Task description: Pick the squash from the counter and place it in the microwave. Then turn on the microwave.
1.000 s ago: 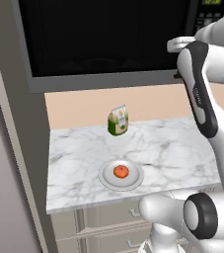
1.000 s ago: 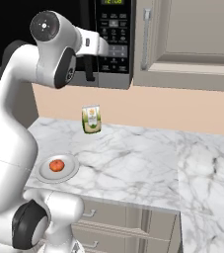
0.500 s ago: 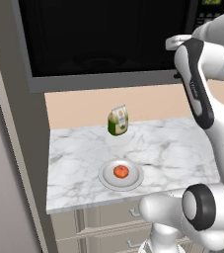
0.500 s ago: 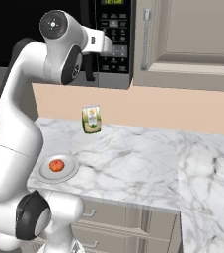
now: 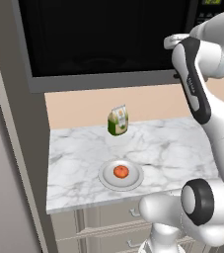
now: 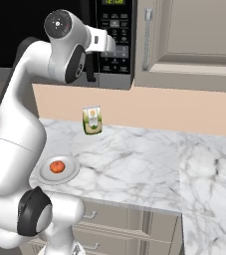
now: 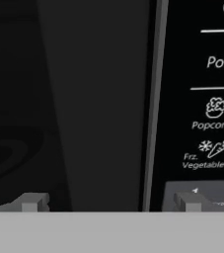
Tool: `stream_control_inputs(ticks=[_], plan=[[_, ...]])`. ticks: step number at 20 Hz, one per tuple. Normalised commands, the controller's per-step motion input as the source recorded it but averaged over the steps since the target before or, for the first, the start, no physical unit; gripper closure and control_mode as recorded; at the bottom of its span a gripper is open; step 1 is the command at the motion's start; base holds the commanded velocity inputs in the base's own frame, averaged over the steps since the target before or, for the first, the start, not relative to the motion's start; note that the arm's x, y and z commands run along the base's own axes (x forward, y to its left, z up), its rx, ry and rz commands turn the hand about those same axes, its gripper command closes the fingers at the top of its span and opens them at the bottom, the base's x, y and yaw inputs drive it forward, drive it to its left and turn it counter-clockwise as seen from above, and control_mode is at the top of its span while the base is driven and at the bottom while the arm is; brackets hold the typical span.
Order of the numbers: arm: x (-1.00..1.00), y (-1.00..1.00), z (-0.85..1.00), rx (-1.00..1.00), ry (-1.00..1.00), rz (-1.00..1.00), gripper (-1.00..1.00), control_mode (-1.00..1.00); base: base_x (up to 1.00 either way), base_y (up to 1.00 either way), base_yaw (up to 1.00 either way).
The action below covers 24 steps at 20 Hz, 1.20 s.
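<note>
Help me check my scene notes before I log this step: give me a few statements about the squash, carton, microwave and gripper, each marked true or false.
1. The squash lies on the white plate. True.
2. The carton stands inside the microwave. False: it stands on the counter, behind the plate.
3. The gripper holds the squash. False: it is open and empty, up at the microwave front.
4. The hand view shows the button panel with a Popcorn label. True.
5. The plate sits near the counter's front edge. True.
</note>
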Motion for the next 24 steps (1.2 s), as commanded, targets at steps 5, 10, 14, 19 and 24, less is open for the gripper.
stream_control_inputs(ticks=[5,10,14,19,24], plan=[[0.18,0.00,0.00,0.00,0.00,0.00,-1.00,-1.00,0.00,0.00,0.00],[0.05,0.00,-0.02,0.00,0.00,0.00,1.00,-1.00,0.00,0.00,0.00],[0.00,0.00,0.00,0.00,0.00,0.00,1.00,-1.00,0.00,0.00,0.00],[-0.07,0.00,0.00,0.00,-0.01,0.00,1.00,-1.00,0.00,0.00,0.00],[-0.39,0.00,0.00,0.00,-0.07,-0.03,1.00,-1.00,0.00,0.00,0.00]])
